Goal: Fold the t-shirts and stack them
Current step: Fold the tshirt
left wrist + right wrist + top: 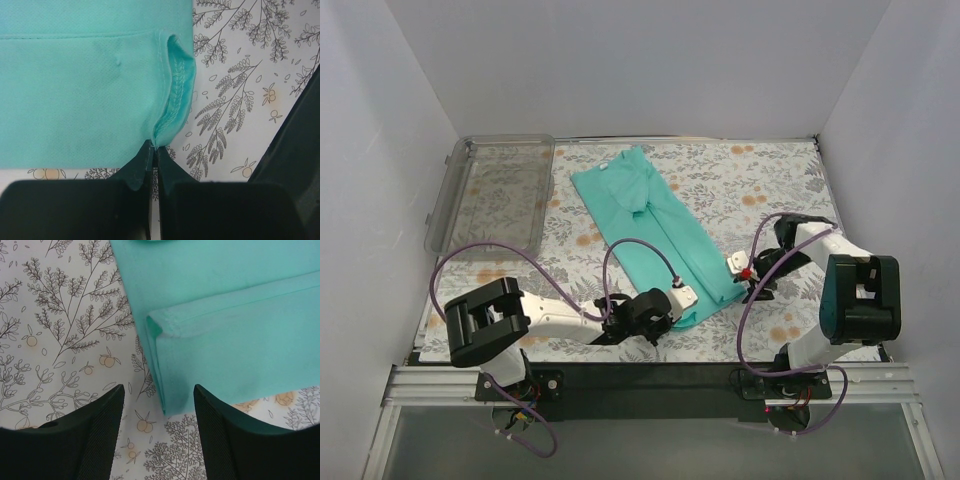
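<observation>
Teal fabric is pinched at the tips of my left end effector (pixel 154 150), whose fingers are pressed together on the stitched corner of the hem, and the cloth puckers up into a small curl just ahead of them. My right end effector (pixel 159 390) has its fingers apart with nothing between the pads yet; the opposite hem corner lies just ahead of the gap, flat on the tabletop (pixel 760 190). Both corners belong to the one t-shirt (pixel 655 225), already folded in from its sides into a long narrow band. Its long axis runs diagonally from the collar end at the far middle-left down to the hem end at the near middle, right between the two arms. So the garment stretches away from both end effectors, and each arm has its own corner close at hand (left arm on the left corner, right arm on the right one). As I judge it, the coming move turns on that: once the right side grips too, the hem has to be carried away from me along that diagonal toward the collar. The cloth looks plain and soft, with doubled layers showing at the right corner and only light wrinkles. A clear bin (pixel 490 195) sits well apart at the far left.
</observation>
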You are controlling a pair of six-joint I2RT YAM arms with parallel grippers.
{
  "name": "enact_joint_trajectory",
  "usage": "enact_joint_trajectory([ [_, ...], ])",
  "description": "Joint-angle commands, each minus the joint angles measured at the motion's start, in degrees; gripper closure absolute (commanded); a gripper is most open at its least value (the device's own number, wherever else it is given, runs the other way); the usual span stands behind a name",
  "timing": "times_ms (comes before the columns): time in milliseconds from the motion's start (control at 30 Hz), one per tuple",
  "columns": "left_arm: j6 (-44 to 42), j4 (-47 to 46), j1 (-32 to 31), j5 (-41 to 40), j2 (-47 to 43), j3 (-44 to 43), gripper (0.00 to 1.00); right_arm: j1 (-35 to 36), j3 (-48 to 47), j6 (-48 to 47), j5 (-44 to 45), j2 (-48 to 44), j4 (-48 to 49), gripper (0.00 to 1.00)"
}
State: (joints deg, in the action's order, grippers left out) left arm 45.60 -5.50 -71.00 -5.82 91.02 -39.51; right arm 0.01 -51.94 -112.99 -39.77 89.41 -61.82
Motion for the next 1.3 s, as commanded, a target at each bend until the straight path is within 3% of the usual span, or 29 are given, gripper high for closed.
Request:
enact_joint_trajectory([
  [0, 1.5, 3.4, -0.3, 1.4, -2.9, 2.3, 1.00, 2.0, 3.2, -4.4, 3.3, -1.7, 5.6, 0.45],
  [267, 3.0, 2.8, -0.4, 2.0, -5.2, 3.8, 1.00, 5.4, 9.5, -0.3, 8.3, -1.6, 13.9, 0.47],
  [367, 3.2, 2.4, -0.3, 2.0, -5.9, 4.0, 1.00, 7.0, 12.3, 0.9, 10.3, -2.6, 17.1, 0.57],
  [500, 3.7, 1.9, -0.3, 1.8, -6.6, 4.4, 1.00, 8.0, 15.8, 2.2, 11.6, -4.8, 21.9, 0.84],
  [600, 4.3, 1.0, -0.3, 2.2, -8.1, 5.6, 1.00, 8.0, 17.7, 3.0, 10.9, -7.4, 23.0, 0.97],
  [833, 4.4, -0.7, -0.3, 5.1, -14.3, 8.7, 1.00, 8.0, 15.7, 9.6, 8.1, -13.7, 20.3, 0.99],
  [967, 3.4, -0.7, -0.3, 7.5, -17.9, 9.3, 1.00, 8.1, 10.6, 11.3, 4.4, -12.8, 11.1, 0.99],
  [1267, 0.8, 2.7, 0.0, 9.6, -19.6, 7.6, 1.00, 8.0, 1.3, 15.9, -2.9, -9.9, 1.4, 0.99],
])
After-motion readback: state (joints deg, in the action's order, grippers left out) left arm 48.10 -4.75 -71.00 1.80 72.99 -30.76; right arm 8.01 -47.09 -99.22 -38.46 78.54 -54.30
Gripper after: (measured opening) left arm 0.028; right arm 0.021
